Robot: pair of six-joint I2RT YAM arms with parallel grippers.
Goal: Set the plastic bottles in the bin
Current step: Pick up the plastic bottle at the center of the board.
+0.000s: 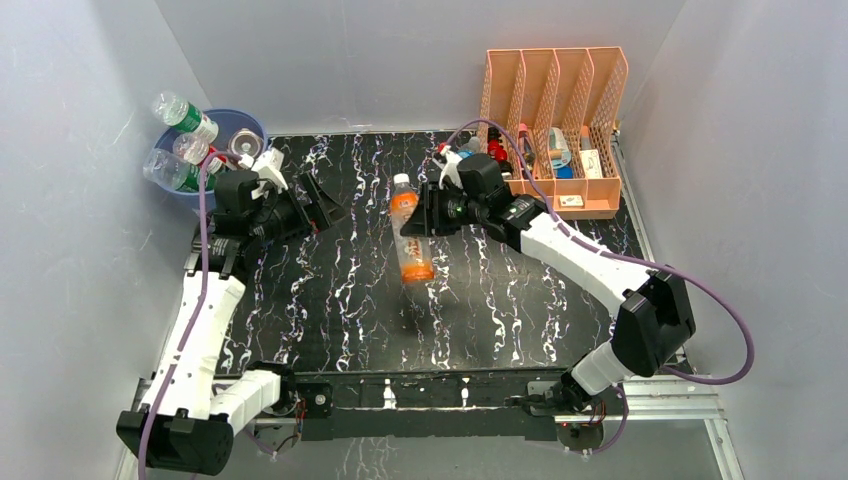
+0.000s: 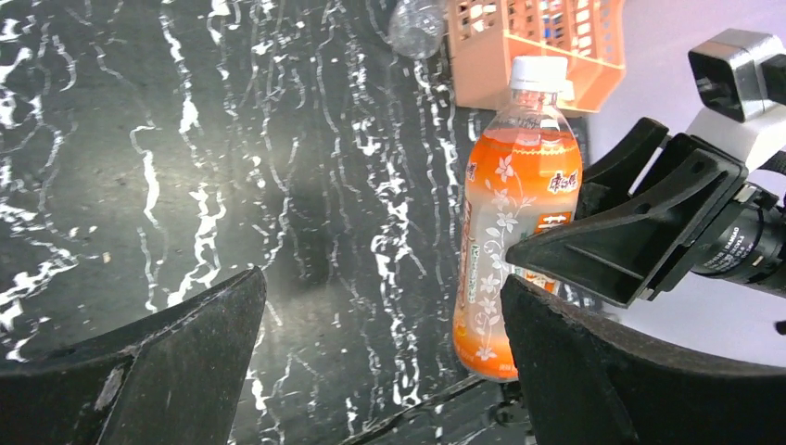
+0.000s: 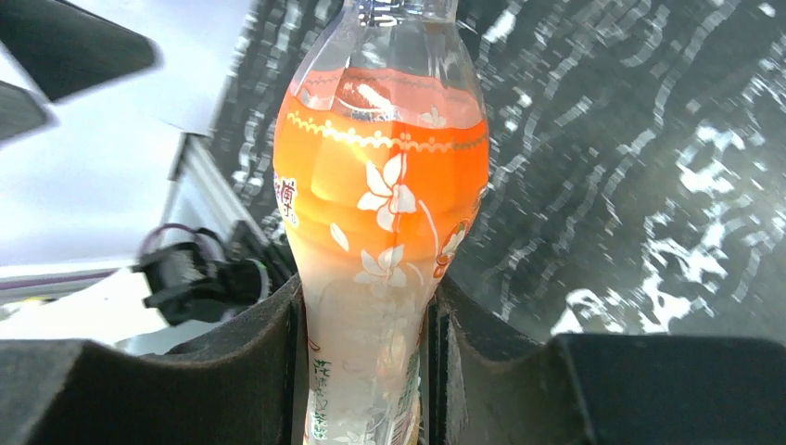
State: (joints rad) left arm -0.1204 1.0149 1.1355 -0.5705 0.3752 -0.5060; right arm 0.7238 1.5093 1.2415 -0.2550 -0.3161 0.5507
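We see a black table top (image 1: 330,300) with white marble-like veins, boxed in by plain pale grey panels: left wall (image 1: 70,200), back wall (image 1: 350,60), right wall (image 1: 760,150). A peach slotted organizer (image 1: 553,75) stands in the far right corner. A metal rail (image 1: 680,400) runs along the near edge. The light is even and bright.

TEXT | orange bottle (image 2: 505,222) carried a red badge with white Chinese characters, too blurred to read | vertical print below, illegible too
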